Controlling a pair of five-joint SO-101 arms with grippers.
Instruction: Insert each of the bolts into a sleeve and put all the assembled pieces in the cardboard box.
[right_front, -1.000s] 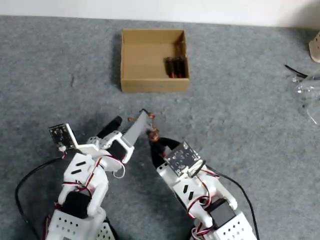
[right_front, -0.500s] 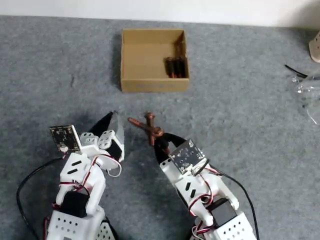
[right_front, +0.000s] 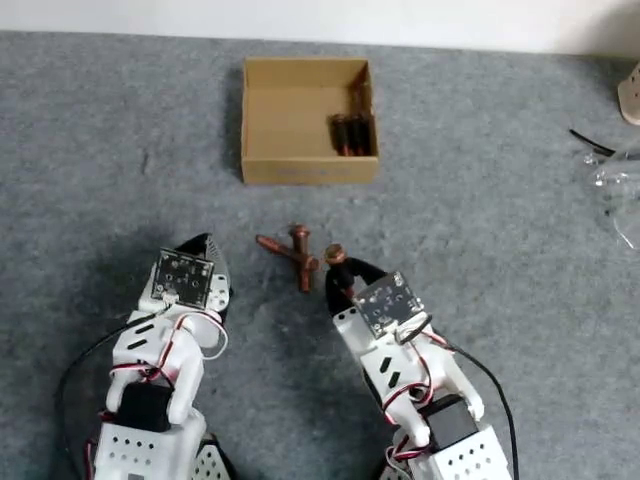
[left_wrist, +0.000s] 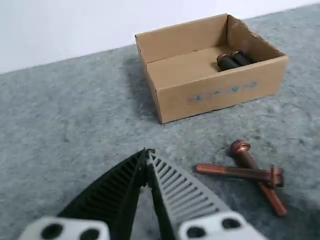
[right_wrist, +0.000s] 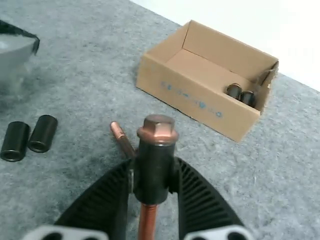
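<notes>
Fingers shut and empty on the left gripper (left_wrist: 146, 156). Two loose bolts (right_front: 296, 256) crossed nearby. Right gripper (right_wrist: 151, 169) — clamped on a sleeve (right_wrist: 151, 155) with a bolt (right_wrist: 157, 129) through it. Looks like boxing time — needs a carry over the cardboard box (right_front: 310, 171), then letting go.

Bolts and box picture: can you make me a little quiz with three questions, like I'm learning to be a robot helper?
1. True or false: the right gripper holds a sleeve with a bolt through it.
2. Pick one: how many assembled pieces lie in the cardboard box? A one, B two, C four.
3. Fill the gap: the left gripper holds nothing and is ____.
Key: 1 true; 2 B; 3 shut.
</notes>
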